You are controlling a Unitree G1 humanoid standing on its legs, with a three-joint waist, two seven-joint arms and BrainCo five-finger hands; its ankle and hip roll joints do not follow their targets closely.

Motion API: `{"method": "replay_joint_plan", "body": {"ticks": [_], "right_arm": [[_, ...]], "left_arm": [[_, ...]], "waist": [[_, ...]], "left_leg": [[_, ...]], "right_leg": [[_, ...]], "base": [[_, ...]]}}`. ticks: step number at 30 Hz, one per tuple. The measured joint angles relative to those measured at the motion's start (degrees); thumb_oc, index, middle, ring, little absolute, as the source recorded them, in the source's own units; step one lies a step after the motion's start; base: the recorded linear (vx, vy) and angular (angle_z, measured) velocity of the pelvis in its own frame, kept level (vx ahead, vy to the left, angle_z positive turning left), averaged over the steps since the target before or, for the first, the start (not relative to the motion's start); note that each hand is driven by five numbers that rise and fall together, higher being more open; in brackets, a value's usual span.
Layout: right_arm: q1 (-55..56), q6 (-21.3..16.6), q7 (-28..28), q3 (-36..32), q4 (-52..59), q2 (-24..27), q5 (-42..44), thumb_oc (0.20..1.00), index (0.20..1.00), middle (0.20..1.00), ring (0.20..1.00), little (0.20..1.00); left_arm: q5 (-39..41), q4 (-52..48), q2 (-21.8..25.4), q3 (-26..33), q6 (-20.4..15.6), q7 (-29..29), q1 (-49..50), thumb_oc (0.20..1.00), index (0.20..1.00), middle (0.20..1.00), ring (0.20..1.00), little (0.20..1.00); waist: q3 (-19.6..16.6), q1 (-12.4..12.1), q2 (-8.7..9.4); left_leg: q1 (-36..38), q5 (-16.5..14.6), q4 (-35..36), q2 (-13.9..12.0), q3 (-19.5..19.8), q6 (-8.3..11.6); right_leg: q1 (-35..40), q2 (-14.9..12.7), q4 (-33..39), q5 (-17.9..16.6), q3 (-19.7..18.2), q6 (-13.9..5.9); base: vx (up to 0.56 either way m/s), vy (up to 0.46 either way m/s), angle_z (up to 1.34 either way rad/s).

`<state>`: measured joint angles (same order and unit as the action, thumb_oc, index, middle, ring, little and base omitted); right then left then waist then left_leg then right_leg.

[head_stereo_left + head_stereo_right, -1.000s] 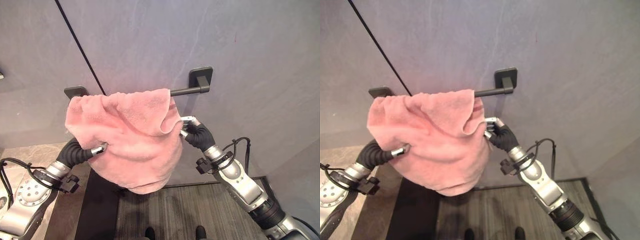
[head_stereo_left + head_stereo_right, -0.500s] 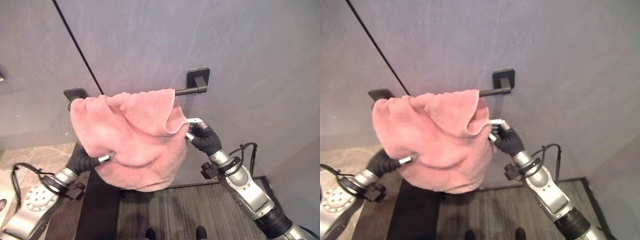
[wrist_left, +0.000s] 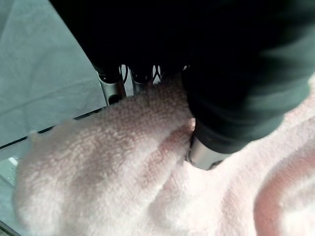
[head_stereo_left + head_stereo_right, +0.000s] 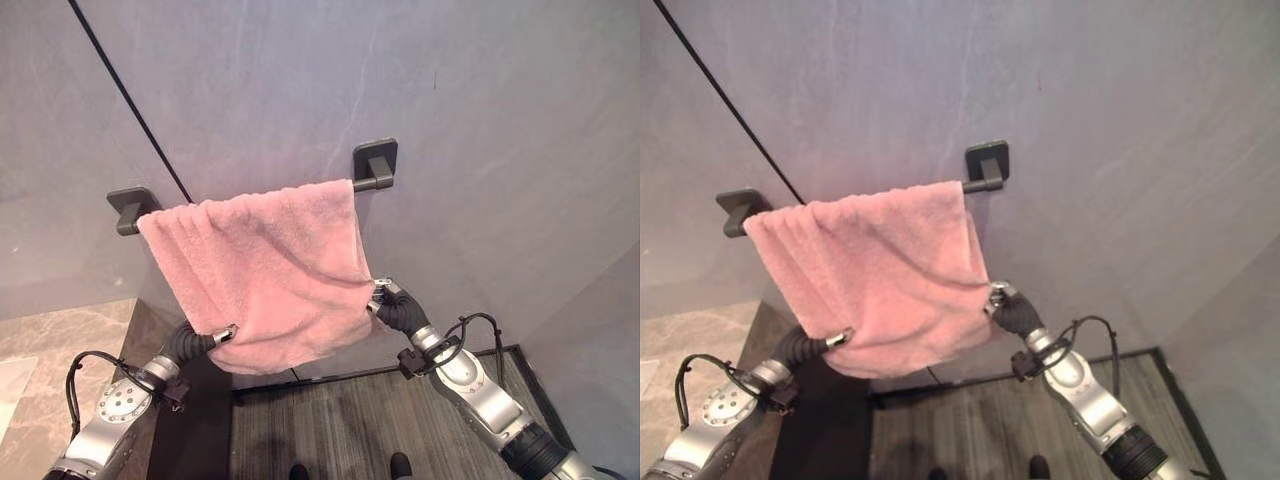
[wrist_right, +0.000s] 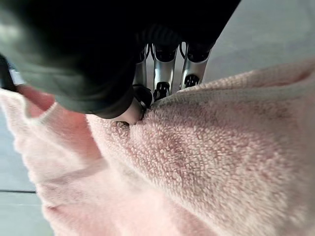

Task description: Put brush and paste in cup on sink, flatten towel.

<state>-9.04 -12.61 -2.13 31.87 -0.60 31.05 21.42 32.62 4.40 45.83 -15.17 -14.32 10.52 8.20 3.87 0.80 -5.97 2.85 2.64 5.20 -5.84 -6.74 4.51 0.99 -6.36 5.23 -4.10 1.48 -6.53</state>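
Note:
A pink towel (image 4: 265,265) hangs over the dark wall bar (image 4: 375,182), spread nearly from one bracket to the other. My left hand (image 4: 197,340) pinches the towel's lower left corner; its thumb and fingers close on the cloth (image 3: 147,162) in the left wrist view. My right hand (image 4: 393,308) grips the lower right corner, with the pink cloth (image 5: 221,147) clamped between thumb and fingers in the right wrist view. The two hands hold the towel's lower edge pulled apart and down.
The bar's left bracket (image 4: 130,208) and right bracket (image 4: 376,160) are fixed to a grey wall. A marbled countertop (image 4: 60,345) lies at the lower left. Dark wood floor (image 4: 340,425) runs below the towel.
Both hands have drawn the towel's lower corners down and apart. The bunched towel now hangs wider and flatter along the bar. The camera has also shifted.

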Motion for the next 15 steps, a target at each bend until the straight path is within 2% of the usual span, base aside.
{"method": "replay_joint_plan", "body": {"ticks": [1, 4, 5, 6, 8, 15], "right_arm": [[-0.3, 0.0, 0.1, 0.2, 0.0, 0.0, 0.0, 1.000, 1.000, 1.000, 1.000, 1.000], [-0.4, 0.0, 0.4, 0.5, 0.0, 0.0, -0.1, 1.000, 1.000, 1.000, 1.000, 1.000], [-0.4, 0.0, 0.4, 0.5, 0.0, 0.1, -0.3, 1.000, 1.000, 1.000, 1.000, 1.000], [-0.4, 0.0, 0.6, 0.5, 0.0, 0.1, -0.3, 1.000, 1.000, 1.000, 1.000, 1.000], [-0.3, 0.1, 1.0, 0.3, 0.0, 0.5, -0.5, 1.000, 1.000, 1.000, 1.000, 1.000], [-0.1, 0.7, 1.0, -1.0, 0.0, 1.3, -3.1, 1.000, 1.000, 1.000, 1.000, 1.000]], "left_arm": [[-0.1, 0.0, 0.0, 0.4, 0.0, -0.1, 0.2, 0.200, 0.200, 0.200, 0.200, 0.200], [-0.1, 0.0, 0.0, 1.1, 0.1, -0.3, 1.1, 0.203, 0.203, 0.203, 0.203, 0.203], [-0.1, 0.1, 0.0, 1.2, 0.1, -0.3, 1.2, 0.533, 0.533, 0.533, 0.533, 0.533], [-1.2, 0.1, -0.2, 2.1, 0.1, -0.5, 1.7, 1.000, 1.000, 1.000, 1.000, 1.000], [-2.4, 0.1, -0.6, 3.7, 0.3, -0.8, 3.1, 1.000, 1.000, 1.000, 1.000, 1.000], [-4.6, 2.1, -1.4, 3.8, 0.8, -1.1, 5.4, 1.000, 1.000, 1.000, 1.000, 1.000]], "waist": [[0.0, 0.0, 0.05], [-0.1, -0.1, 0.19], [-0.1, -0.1, 0.19], [-0.2, 0.0, 0.17], [-0.3, 0.0, 0.10], [-0.3, 0.0, 0.07]], "left_leg": [[0.0, 0.0, 0.0, 0.0, 0.0, 0.00], [0.0, 0.0, 0.0, 0.0, 0.0, -0.01], [0.0, 0.0, 0.0, 0.0, 0.0, -0.01], [0.0, 0.0, 0.1, 0.0, 0.1, -0.04], [0.0, -0.2, 0.2, 0.0, 0.2, -0.28], [0.0, -0.3, 0.1, 0.0, 0.3, -0.38]], "right_leg": [[0.0, 0.0, 0.0, 0.0, 0.1, 0.00], [0.1, 0.0, 0.1, 0.1, 0.3, 0.02], [0.1, 0.0, 0.1, 0.1, 0.3, 0.02], [0.1, 0.0, 0.1, 0.1, 0.3, 0.13], [0.1, 0.0, 0.1, 0.1, 0.2, 0.17], [0.1, 0.0, 0.1, 0.1, 0.3, 0.13]], "base": [[0.00, -0.003, 0.04], [0.00, 0.000, 0.00], [0.00, 0.000, 0.00], [0.00, 0.000, 0.00], [0.00, 0.000, 0.00], [0.00, 0.000, 0.00]]}}
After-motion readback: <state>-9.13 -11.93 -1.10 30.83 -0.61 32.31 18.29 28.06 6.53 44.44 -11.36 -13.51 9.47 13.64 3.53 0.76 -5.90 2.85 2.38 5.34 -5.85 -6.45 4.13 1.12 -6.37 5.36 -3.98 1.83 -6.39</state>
